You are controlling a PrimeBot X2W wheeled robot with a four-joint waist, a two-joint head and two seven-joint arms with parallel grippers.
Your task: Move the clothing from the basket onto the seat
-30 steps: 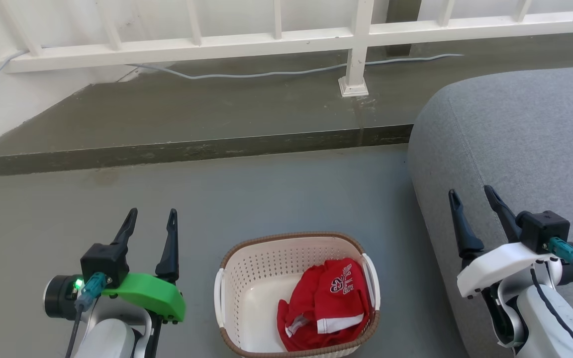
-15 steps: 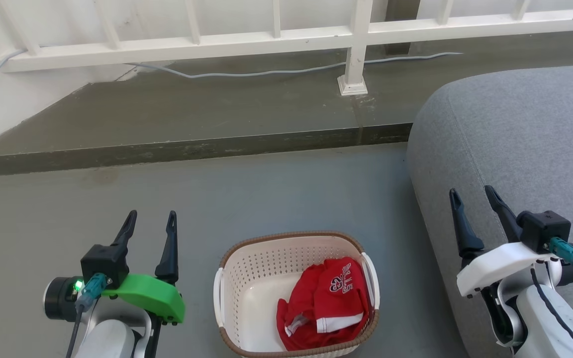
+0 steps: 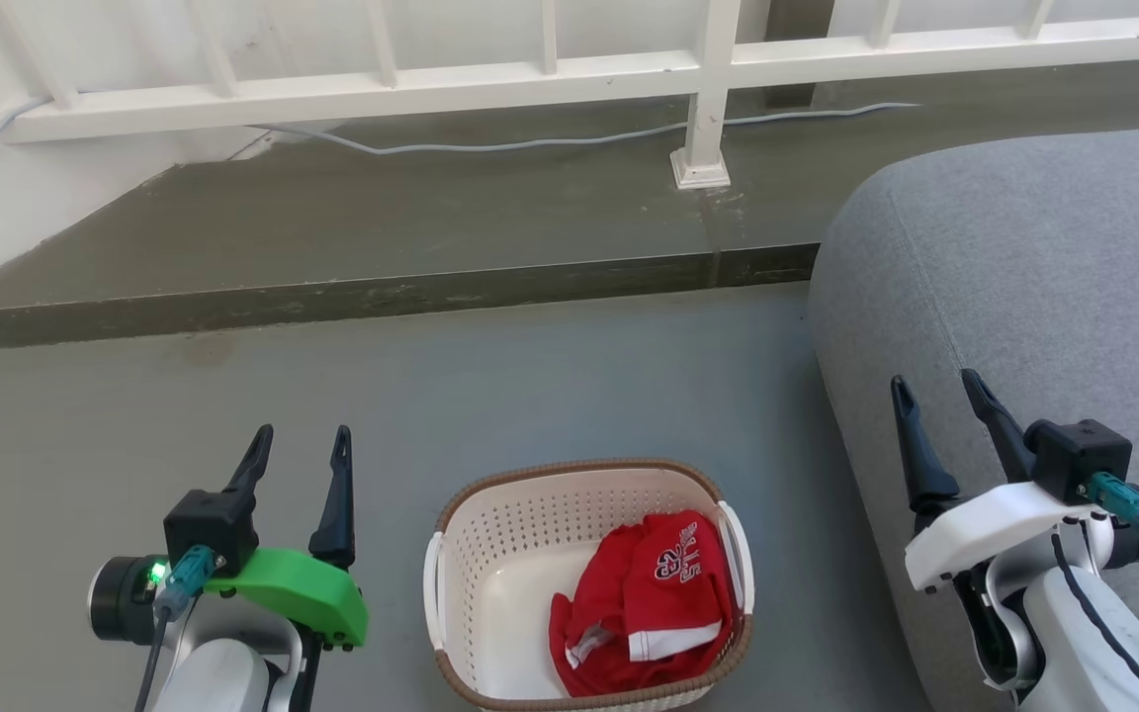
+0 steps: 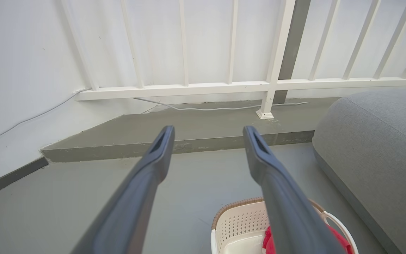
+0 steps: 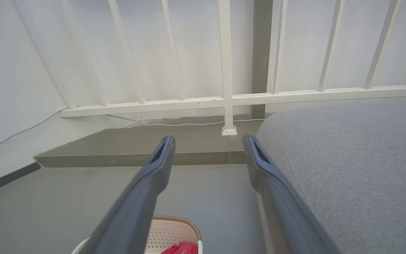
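The cream perforated basket [image 3: 510, 534] with a brown rim stands on the grey floor at the bottom centre of the head view. Red clothing [image 3: 649, 603] with white trim and lettering lies bunched in its right half. The grey seat [image 3: 1044, 267] fills the right side. My left gripper [image 3: 301, 437] hangs open to the left of the basket, holding nothing. My right gripper [image 3: 933, 381] stands open over the seat's near edge, also empty. In the left wrist view the basket [image 4: 238, 225] and clothing [image 4: 268, 241] peek from the bottom; the right wrist view shows the basket [image 5: 173, 231] and seat [image 5: 351, 158].
A raised concrete step [image 3: 382, 297] crosses the floor beyond the basket. Behind it runs a white railing [image 3: 708, 89] with a post foot and a loose white cable [image 3: 490, 148]. A white wall closes the left side.
My left gripper has sunk slightly in the head view. The right gripper, basket and clothing stay as they were.
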